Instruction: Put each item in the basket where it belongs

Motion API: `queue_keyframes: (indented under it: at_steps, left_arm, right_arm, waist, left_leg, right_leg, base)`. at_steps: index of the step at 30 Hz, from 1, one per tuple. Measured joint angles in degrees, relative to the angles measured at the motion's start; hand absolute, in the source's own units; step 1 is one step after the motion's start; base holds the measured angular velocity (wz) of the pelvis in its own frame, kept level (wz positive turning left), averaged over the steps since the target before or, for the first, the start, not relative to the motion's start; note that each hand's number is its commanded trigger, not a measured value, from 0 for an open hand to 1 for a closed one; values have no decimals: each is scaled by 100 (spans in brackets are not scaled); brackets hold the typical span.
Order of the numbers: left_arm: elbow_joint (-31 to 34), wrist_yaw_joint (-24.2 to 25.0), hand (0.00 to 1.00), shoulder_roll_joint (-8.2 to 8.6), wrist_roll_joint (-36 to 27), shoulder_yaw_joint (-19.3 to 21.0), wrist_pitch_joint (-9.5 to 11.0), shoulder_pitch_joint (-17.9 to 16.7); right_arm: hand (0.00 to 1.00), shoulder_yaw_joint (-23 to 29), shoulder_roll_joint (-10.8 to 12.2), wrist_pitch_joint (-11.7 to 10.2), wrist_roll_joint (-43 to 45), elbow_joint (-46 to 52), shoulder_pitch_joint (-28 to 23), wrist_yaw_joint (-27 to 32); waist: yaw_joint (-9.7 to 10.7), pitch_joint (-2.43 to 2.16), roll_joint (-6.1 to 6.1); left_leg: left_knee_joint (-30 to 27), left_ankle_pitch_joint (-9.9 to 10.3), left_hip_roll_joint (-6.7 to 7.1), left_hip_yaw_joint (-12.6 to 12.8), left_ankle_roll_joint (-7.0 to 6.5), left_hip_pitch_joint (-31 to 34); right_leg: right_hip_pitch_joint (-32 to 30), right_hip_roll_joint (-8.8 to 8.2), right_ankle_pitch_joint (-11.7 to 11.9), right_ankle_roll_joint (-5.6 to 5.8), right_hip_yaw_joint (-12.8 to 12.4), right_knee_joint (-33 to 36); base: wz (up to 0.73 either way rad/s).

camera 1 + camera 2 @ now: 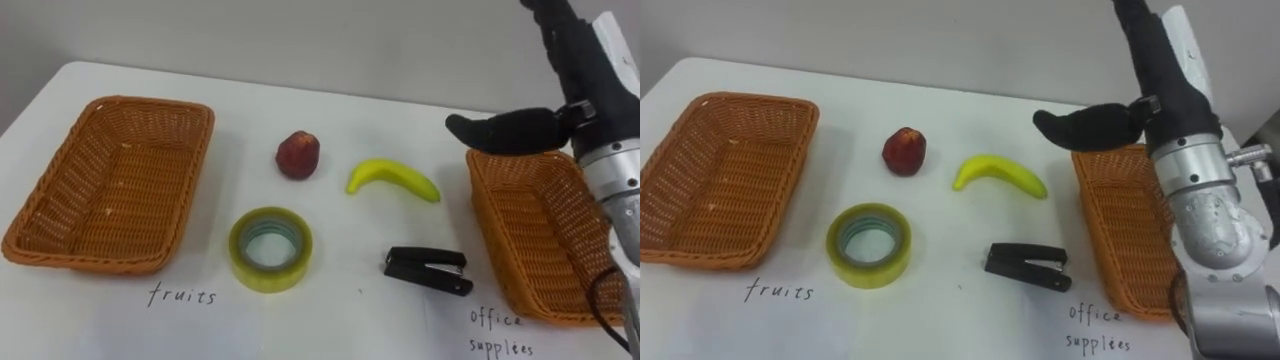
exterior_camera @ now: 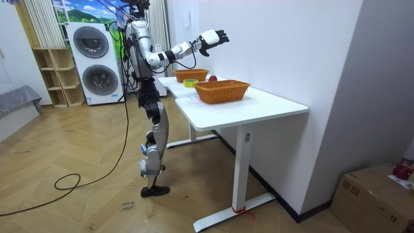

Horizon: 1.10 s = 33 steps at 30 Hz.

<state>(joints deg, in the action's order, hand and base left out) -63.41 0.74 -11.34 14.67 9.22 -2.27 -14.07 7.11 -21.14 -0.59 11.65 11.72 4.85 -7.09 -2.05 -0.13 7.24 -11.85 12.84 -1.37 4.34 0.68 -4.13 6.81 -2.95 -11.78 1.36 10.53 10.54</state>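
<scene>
The humanoid robot stands at the white table [image 1: 350, 110] with its right hand [image 1: 510, 130] raised above the far left corner of the office-supplies basket [image 1: 484, 205]. Its dark fingers [image 1: 470, 128] are stretched out loosely toward the robot's left and hold nothing.

Both baskets look empty, so by this showing the sorting has not begun. All four things lie on the bare tabletop between the baskets:

- The banana [image 1: 392, 178] is the closest, just to the left of the fingertips and a little nearer the robot.
- The red apple [image 1: 298, 155] is farther left of the fingers, beyond the banana.
- The black stapler [image 1: 428, 271] lies below the fingers on the robot's side, just beside the office-supplies basket.
- The roll of yellow tape [image 1: 270, 248] sits well to the left of the fingers, near the table's front edge.

The fruit basket [image 1: 150, 103] stands farthest from the fingers, at the table's left end.

Left to do, it appears, is everything: apple and banana into the left basket, tape and stapler into the right.
</scene>
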Motion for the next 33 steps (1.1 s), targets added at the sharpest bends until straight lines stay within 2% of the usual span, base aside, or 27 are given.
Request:
queue_keyframes:
  at_steps: [4, 5, 6, 9, 13, 17, 23, 27, 33]
  left_arm:
    - [-27, 0, 0, -34, 5, -91, 3, 8]
    - [-27, 0, 0, -40, 5, -116, 5, 9]
    - [-27, 1, 0, -48, 6, -135, 4, 4]
    - [-23, 6, 0, -57, 8, -163, -7, 3]
    - [-12, 7, 0, -58, 9, -172, -28, 7]
    - [-5, 19, 0, -53, 28, -178, -29, 29]
    - [-5, 20, 0, -53, 123, -179, -37, 71]
    - [-5, 15, 0, -51, 124, -184, -134, 72]
    - [-6, 8, 0, -57, 124, -172, -143, 123]
  right_arm:
    - [0, -155, 0, 18, 51, -89, -20, -83]
    - [0, -170, 0, 20, 51, -90, -34, -165]
    - [0, -198, 0, 20, 51, -108, -39, -204]
    - [0, -249, 0, 51, 187, -228, -58, -324]
    - [0, -272, 0, 71, 246, -228, -113, -457]
    - [0, -331, 0, 148, 249, -228, -183, -625]
    - [0, -371, 0, 196, 551, -227, -187, -832]
    - [0, -374, 0, 200, 711, -228, -193, -1008]
    - [0, -379, 1, 201, 901, -227, -264, -1221]
  waist:
    - [-3, 4, 16]
    - [-7, 10, 23]
    - [-11, 36, 5]
    - [-16, 50, 49]
    - [-56, 58, 34]
    - [-117, 60, 4]
    - [-138, 38, -21]
    - [-137, 22, -48]
    - [-160, 27, -56]
  left_leg:
    - [2, 0, 0, 2, 0, -11]
    - [2, 0, 0, 3, 0, -12]
    - [0, 0, 0, 4, 0, -13]
    - [-12, 0, -1, 4, 0, -4]
    - [-38, 0, -4, 3, 0, 53]
    - [-38, 1, -8, 2, 0, 58]
    - [-44, 0, -2, -46, 0, 54]
    - [-50, 0, -1, -54, 0, 45]
    - [-80, 0, -2, -58, 0, 33]
  right_leg:
    - [24, 0, 0, 0, 0, 1]
    - [27, -1, 0, 0, 0, 1]
    - [32, -1, 0, 0, 0, 2]
    - [30, 0, 1, -2, 0, 4]
    - [-14, 0, 12, -6, 11, 6]
    - [-18, 1, 12, -7, 28, 7]
    - [12, -1, 12, -7, 69, 6]
    - [31, -2, 12, -7, 75, 6]
    - [58, -2, 12, -8, 73, 6]
  base:
    - [0]
    - [0]
    - [0]
    - [0]
    - [0]
    - [0]
    - [3]
    - [0]
    - [0]
